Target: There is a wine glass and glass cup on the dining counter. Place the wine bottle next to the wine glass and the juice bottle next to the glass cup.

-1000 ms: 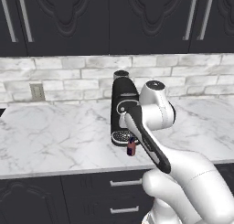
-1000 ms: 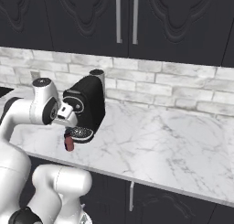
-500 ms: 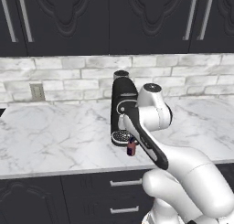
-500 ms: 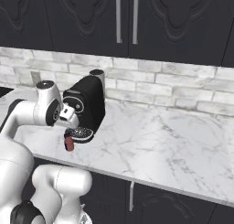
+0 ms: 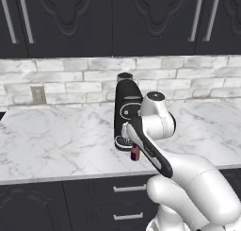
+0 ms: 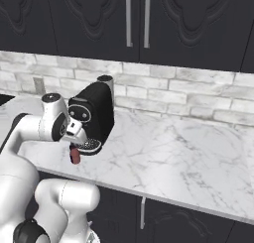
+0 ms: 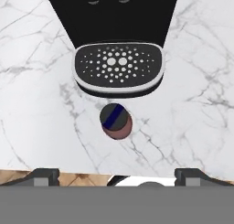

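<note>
Hovering straight above the juice bottle (image 7: 116,121), the gripper (image 7: 116,175) is spreading its two dark fingertips wide, empty, with the bottle's cap lying between them in the hand view. That bottle is standing upright near the front edge of the wall counter (image 5: 56,145), just in front of the drip tray (image 7: 119,68) of the black coffee machine (image 5: 127,113).

Risks, as I judge them: the bottle is short and stubby, so a descent that drifts could push a fingertip onto the cap or the shoulder and tip the bottle over. Little counter lies between it and the front edge, so a nudge that way could roll it off. On the far side the tray is sitting very close, and a finger could clip its rim if the hand is coming down turned the wrong way.

Materials: the cap looks dark and round with a blue stripe across it, and the purple-red body reads smooth and probably slick. White grey-veined marble is making a hard, glossy top. Small round holes are perforating the oval tray. A pale brick backsplash (image 6: 198,91) is running behind, under dark panelled cabinets (image 6: 74,19).
</note>
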